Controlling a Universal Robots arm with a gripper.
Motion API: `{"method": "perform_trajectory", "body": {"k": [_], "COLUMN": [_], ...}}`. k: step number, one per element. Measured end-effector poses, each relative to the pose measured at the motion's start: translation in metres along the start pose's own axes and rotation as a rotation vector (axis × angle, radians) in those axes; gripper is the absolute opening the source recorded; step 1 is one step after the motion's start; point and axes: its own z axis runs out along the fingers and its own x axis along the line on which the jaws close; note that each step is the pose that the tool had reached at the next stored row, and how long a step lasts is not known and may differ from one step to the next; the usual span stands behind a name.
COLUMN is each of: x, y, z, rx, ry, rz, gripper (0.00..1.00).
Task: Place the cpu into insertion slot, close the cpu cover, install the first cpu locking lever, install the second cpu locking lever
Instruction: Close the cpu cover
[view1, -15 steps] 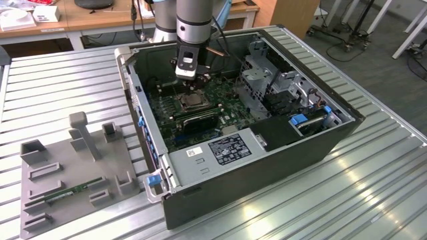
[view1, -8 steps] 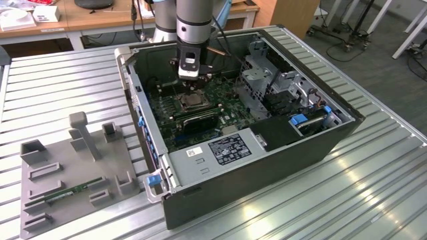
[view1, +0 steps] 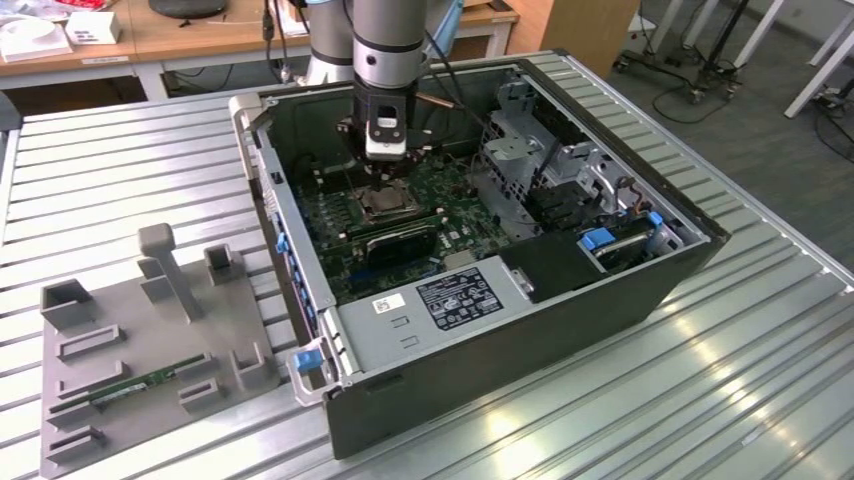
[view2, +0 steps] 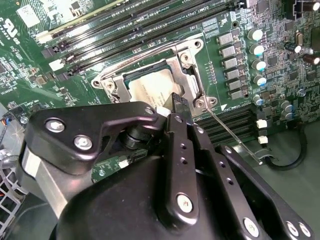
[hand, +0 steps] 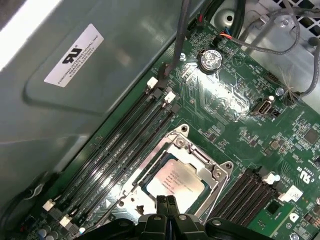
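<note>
The cpu (hand: 175, 181) lies flat in the insertion slot (view1: 384, 205) on the green board, its silvery face showing in both wrist views (view2: 150, 86). The cpu cover (hand: 216, 176), a silver frame, is down around it (view2: 187, 65). One thin locking lever (view2: 232, 134) runs out from the socket's corner across the memory slots. My gripper (hand: 167, 202) hangs just above the socket's edge, fingers shut together with nothing between them. In the exterior view the gripper (view1: 386, 183) stands upright over the socket inside the open computer case.
Long black memory slots (hand: 120, 150) flank the socket on both sides. Cables (hand: 260, 42) and a metal drive cage (view1: 527, 150) stand close by. The case wall (hand: 75, 100) rises beside the board. A grey fixture plate (view1: 140, 350) holding a green memory stick lies at the exterior view's left.
</note>
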Motion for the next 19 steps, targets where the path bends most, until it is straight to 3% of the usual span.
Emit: {"method": "perform_trajectory", "body": {"k": [14, 19], "x": [0.0, 0.0], "y": [0.0, 0.0], "z": [0.0, 0.0], "rx": [0.0, 0.0014], "ry": [0.0001, 0.0012], "rz": [-0.003, -0.054], "gripper": [0.11, 0.11]}}
